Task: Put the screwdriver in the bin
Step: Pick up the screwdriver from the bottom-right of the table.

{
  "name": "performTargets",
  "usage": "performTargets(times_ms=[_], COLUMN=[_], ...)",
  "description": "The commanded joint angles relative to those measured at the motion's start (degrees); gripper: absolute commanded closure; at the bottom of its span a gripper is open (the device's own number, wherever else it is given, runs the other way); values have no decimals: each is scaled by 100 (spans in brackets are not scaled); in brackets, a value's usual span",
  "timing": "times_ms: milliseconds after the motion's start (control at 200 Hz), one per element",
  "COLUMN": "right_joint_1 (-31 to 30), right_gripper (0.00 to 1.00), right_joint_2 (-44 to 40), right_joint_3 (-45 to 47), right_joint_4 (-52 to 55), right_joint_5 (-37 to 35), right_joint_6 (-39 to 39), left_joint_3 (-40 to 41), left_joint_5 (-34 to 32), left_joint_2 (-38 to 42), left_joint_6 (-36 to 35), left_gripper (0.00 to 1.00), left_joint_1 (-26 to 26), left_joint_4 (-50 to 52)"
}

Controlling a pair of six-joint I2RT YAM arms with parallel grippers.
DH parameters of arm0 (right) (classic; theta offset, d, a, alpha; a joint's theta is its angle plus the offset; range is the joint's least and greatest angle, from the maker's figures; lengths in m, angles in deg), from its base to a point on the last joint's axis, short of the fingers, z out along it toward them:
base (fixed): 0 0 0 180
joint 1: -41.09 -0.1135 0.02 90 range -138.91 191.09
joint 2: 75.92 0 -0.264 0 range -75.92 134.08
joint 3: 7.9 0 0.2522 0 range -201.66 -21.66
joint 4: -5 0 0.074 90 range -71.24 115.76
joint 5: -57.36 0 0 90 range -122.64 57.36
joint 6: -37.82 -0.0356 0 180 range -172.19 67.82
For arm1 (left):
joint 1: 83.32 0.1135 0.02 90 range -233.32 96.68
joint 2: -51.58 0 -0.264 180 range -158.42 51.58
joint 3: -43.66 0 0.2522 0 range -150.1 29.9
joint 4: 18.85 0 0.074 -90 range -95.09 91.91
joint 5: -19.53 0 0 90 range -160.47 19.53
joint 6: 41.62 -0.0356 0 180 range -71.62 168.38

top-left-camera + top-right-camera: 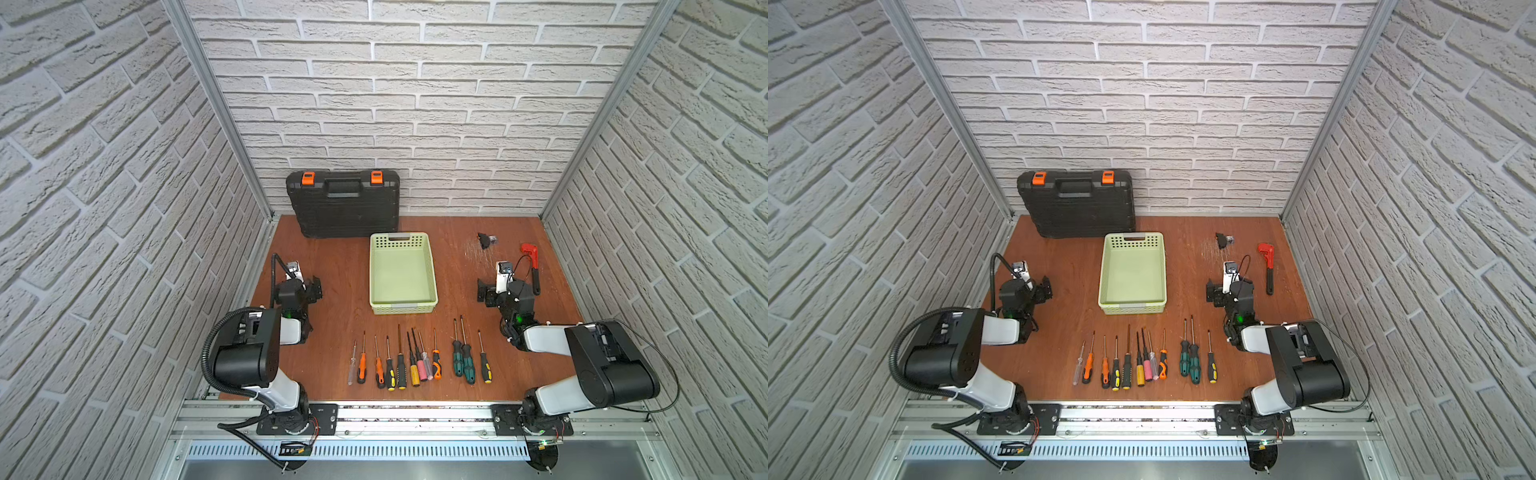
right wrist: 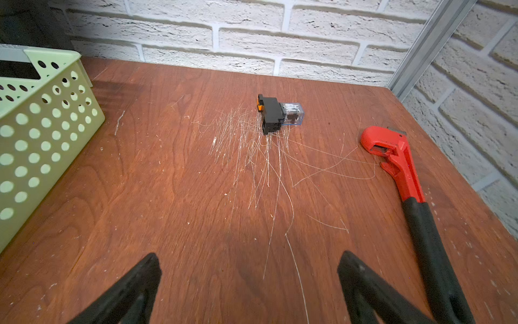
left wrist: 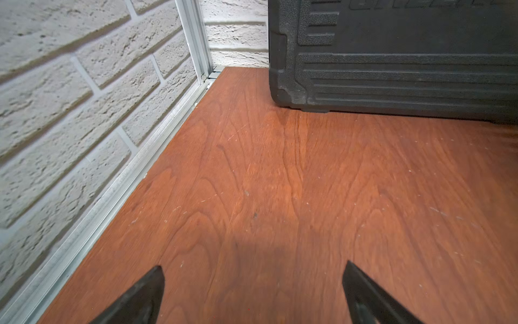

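Left gripper [image 3: 255, 265], right gripper [image 2: 250, 254] wide, empty, either side of bin [image 1: 402, 307]; pick not started; next I swing one over to screwdriver row [image 1: 414, 372], grab handle.

1. A robot lab cell dressed as a workshop: brick-pattern panels [image 1: 415, 104] in aluminium framing [image 1: 216, 108] enclose a worktop [image 1: 332, 282].
2. Two robot arms [image 1: 245, 353] are mounted on a rail [image 1: 415, 415] at 6 o'clock.
3. Toolcase [image 1: 343, 203] at 11 o'clock, wrench [image 1: 533, 259] at 2, screwdrivers [image 1: 401, 370] at 6.

Pale green perforated bin [image 1: 402, 274] sits upright beyond a row of screwdrivers [image 1: 401, 368].
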Motion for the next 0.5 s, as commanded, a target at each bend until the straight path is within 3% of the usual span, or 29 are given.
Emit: performTargets(times_ms=[0,495], right_joint_1=[26,34], right_gripper=[1,1], right_joint_2=[-66,-64], right_joint_3=[43,37], right_joint_4=[-254,-243], right_joint_5=[-60,-71], right_joint_6=[-47,-54], left_joint_3=[16,0], left_joint_5=[-59,-9], left_joint_2=[10,11], left_joint_6=[-45,-32], left_gripper=[2,2], left_joint_1=[-27,-7], left_joint_4=[-353,-330])
